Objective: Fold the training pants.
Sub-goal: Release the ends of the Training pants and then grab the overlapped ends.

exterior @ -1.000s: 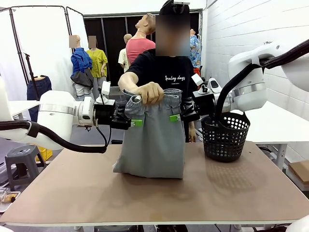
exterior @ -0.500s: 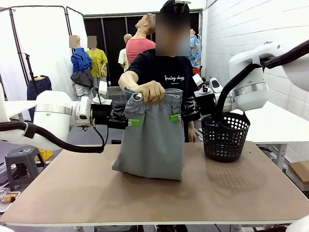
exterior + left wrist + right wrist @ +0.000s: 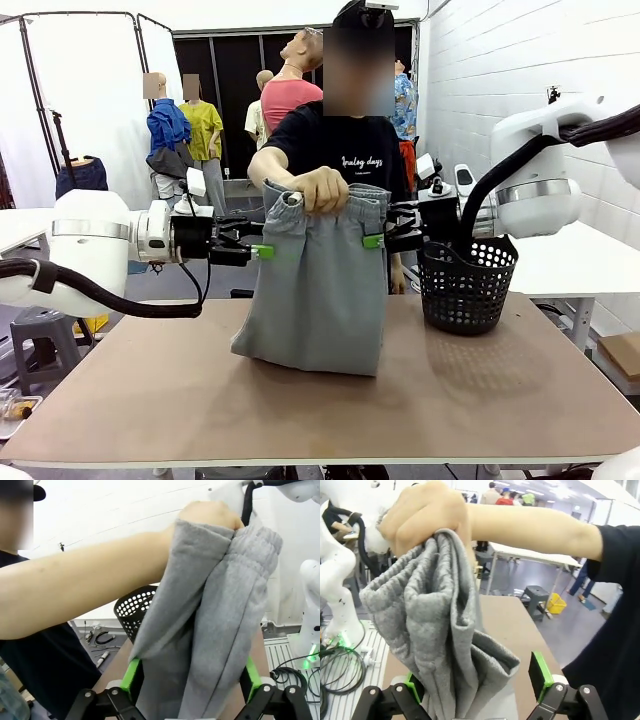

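A person's hand point(image 3: 322, 188) holds the light grey training pants point(image 3: 320, 290) up by the bunched waistband, and their lower end rests on the table point(image 3: 320, 410). My left gripper point(image 3: 262, 249) stands open at the pants' left edge, about a third of the way down. My right gripper point(image 3: 375, 239) stands open at the right edge at the same height. In the left wrist view the hanging pants point(image 3: 215, 605) fall between the spread fingers of the left gripper point(image 3: 192, 680), unpinched. In the right wrist view the pants point(image 3: 430, 615) likewise hang between the wide fingers of the right gripper point(image 3: 477, 685).
A black perforated basket point(image 3: 467, 283) stands on the table's far right, just behind my right arm. The person stands at the far edge, right behind the pants. The brown tabletop in front of the pants is bare.
Both grippers have drawn outward from the pants, the left one to the left and the right one to the right. The person still holds the waistband up.
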